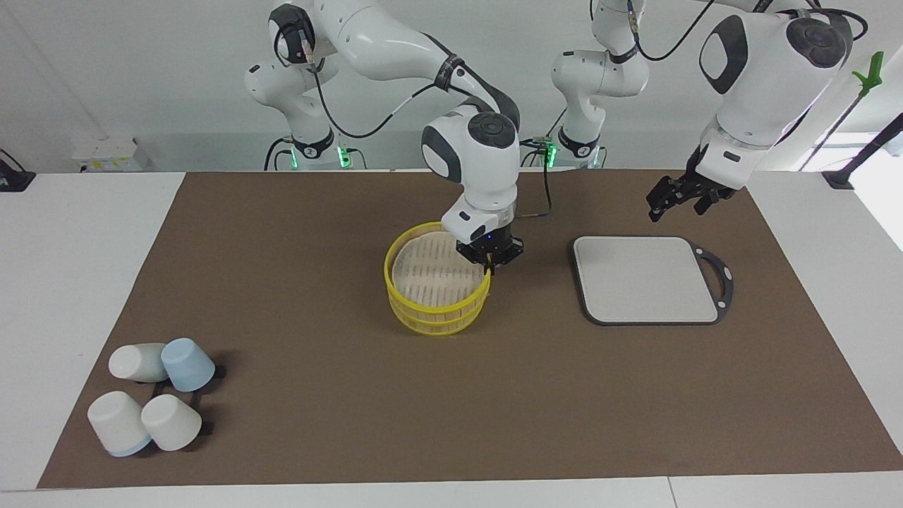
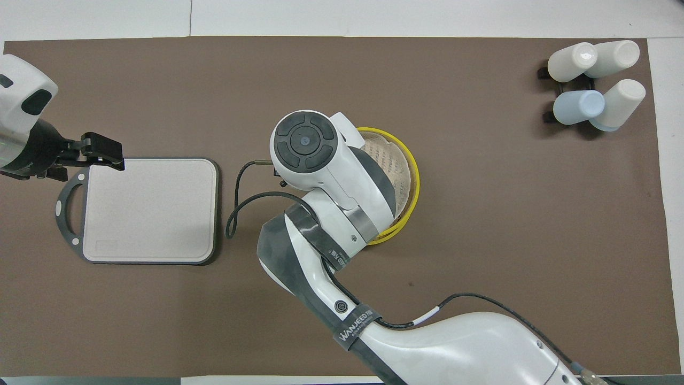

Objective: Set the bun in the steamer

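The yellow-rimmed steamer (image 1: 432, 316) stands in the middle of the brown mat, and its slatted bottom shows nothing in it. In the overhead view the right arm covers much of the steamer (image 2: 414, 179). No bun shows in either view. My right gripper (image 1: 489, 265) is at the steamer's rim on the side toward the left arm's end, with its fingers closed on the rim. It is hidden under its own wrist in the overhead view. My left gripper (image 1: 679, 201) (image 2: 101, 152) hangs open and empty over the handle end of the grey board.
A grey square board with a dark handle (image 1: 645, 279) (image 2: 149, 208) lies beside the steamer toward the left arm's end. Several upturned white and pale blue cups (image 1: 152, 395) (image 2: 596, 85) stand farther from the robots toward the right arm's end.
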`<state>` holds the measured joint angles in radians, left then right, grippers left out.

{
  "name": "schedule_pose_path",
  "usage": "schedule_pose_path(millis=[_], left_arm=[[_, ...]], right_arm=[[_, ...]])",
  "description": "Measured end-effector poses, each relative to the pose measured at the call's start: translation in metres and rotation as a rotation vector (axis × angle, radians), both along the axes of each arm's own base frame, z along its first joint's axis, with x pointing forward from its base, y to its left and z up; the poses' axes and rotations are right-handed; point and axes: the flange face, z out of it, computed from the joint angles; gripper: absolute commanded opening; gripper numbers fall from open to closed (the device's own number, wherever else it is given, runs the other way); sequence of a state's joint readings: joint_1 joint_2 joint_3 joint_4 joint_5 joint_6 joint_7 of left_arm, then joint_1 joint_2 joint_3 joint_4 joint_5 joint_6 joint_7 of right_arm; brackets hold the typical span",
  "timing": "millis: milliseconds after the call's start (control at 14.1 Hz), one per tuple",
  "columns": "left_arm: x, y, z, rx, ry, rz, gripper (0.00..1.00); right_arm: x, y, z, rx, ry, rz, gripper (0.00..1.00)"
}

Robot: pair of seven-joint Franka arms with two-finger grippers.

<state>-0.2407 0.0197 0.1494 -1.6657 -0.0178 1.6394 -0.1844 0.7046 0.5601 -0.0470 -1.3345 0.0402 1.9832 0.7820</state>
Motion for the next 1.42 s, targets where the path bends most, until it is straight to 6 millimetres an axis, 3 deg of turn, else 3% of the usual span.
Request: schedule_pose_path(millis=[426,781,1420], left_arm=[[-0.011,0.008,0.019,0.028,-0.014,-0.042,1.0],[-0.038,0.025,0.053,0.02,-0.009,-0.131,1.0],[-0.032,0.016,0.042,0.014,0.011,-0.151,1.0]], right_arm=[[-0.002,-0.003,-0.012,-0.016,0.019,-0.002,0.0],[-0.005,-0.001,-0.014,-0.019,0.024,0.002,0.0],[-0.016,0.012,-0.015,-0.022,0.022,0.006,0.0]])
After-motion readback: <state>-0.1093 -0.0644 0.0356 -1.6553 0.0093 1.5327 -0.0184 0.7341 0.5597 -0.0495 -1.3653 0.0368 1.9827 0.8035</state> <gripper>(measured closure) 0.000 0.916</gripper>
